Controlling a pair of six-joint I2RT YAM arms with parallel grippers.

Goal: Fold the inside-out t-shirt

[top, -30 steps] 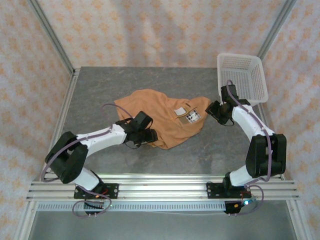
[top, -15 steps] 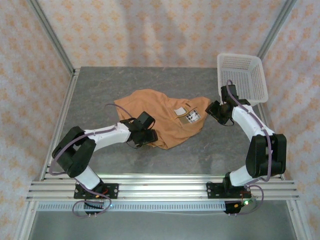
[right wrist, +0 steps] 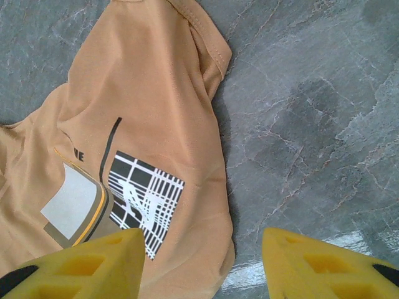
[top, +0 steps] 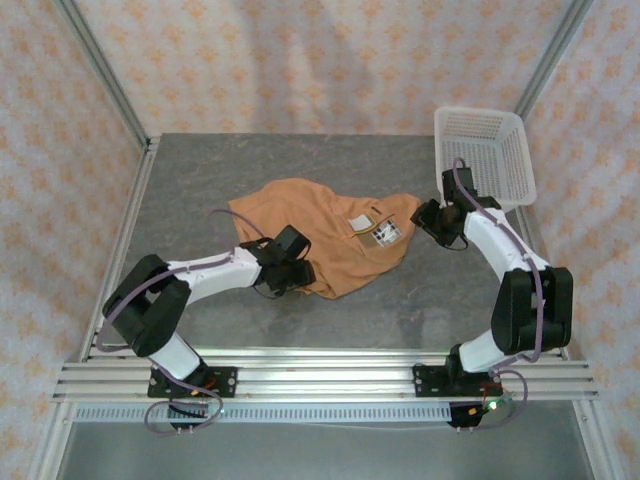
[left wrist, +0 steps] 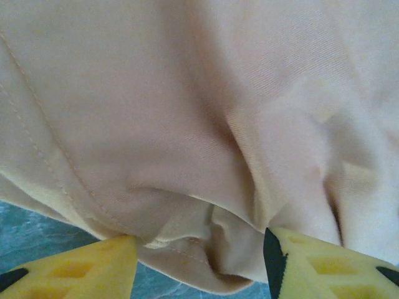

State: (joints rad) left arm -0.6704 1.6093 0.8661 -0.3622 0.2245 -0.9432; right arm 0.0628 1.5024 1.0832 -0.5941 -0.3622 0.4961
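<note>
Inside-out t-shirt (top: 322,225) crumpled, left gripper (top: 301,272) low at its hem, jaws apart

Peach-patterned walls (top: 330,60), grey stone table (top: 200,180), alu frame (top: 100,70).

Left pincer (left wrist: 199,255) sits low, jaws apart; right pincer (right wrist: 202,255) hangs higher, jaws likewise apart.

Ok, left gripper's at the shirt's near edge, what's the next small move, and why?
Probably close the left gripper: its fingers stand apart astride a bunched hem fold of the t-shirt. The right gripper hangs open near the print.
</note>
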